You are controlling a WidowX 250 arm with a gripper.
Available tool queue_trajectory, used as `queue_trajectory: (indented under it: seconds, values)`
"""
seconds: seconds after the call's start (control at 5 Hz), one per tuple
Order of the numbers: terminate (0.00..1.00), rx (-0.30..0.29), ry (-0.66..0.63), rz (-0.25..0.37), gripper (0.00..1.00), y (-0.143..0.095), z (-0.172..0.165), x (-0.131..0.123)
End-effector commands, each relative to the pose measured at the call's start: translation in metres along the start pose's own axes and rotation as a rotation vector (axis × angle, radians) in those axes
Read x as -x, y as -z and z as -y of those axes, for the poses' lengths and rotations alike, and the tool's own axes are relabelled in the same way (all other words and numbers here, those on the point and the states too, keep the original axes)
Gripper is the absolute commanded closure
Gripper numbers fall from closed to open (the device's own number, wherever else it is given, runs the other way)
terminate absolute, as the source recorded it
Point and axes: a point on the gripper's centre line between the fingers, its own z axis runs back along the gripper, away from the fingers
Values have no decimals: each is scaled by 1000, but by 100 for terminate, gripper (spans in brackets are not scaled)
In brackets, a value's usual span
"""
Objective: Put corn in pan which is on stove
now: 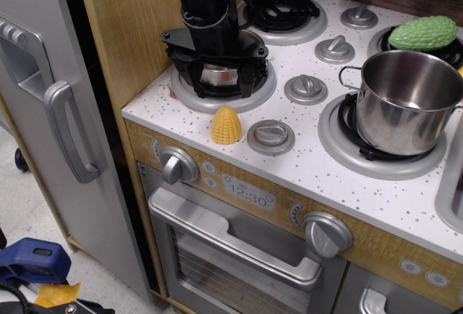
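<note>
Corn, a small yellow ribbed plastic stub, stands upright near the front edge of the white speckled stove, ungrasped. Black gripper hangs spread open over the small shiny steel pan; I would centre over the corn before closing

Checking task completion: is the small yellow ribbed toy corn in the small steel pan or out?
Out. The small yellow ribbed toy corn stands upright on the white speckled stove top, in front of the gripper-covered burner.
</note>
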Motion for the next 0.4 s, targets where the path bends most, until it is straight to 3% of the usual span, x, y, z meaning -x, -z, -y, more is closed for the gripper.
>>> queue_trajectory:
  seconds: [0.0, 0.2]
  values:
    - [0, 0, 0, 0, 0, 0, 0, 0]
    - [0, 11, -6, 18, 0, 9, -2, 2]
